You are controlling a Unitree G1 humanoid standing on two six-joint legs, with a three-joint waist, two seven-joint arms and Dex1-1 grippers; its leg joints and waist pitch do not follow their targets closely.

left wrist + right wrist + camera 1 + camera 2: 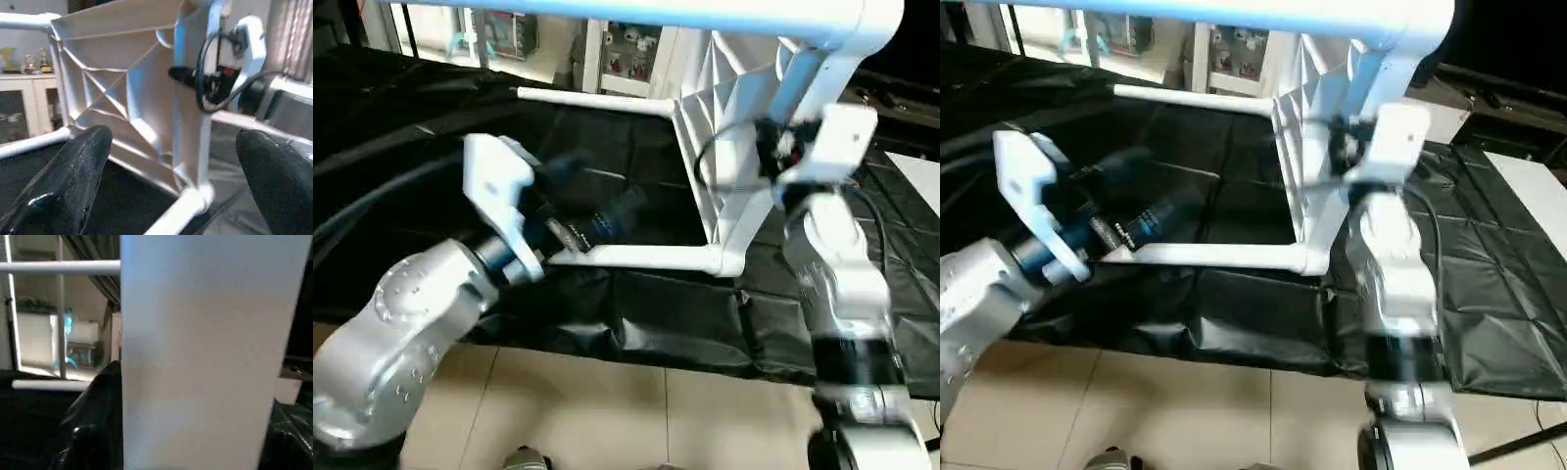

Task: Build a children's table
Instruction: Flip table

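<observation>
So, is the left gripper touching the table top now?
Apart. In the left wrist view the left gripper stands wide open, and the ribbed underside of the table top lies beyond its fingers with a plain gap.

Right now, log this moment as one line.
table top: on its edge, legs fitted | left gripper: open, empty, facing ribbed underside | right gripper: at table top's edge

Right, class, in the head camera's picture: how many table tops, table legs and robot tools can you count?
table top: 1
legs: 3 in view
tools: 2, the left tool and the right tool
Total: 6
</observation>
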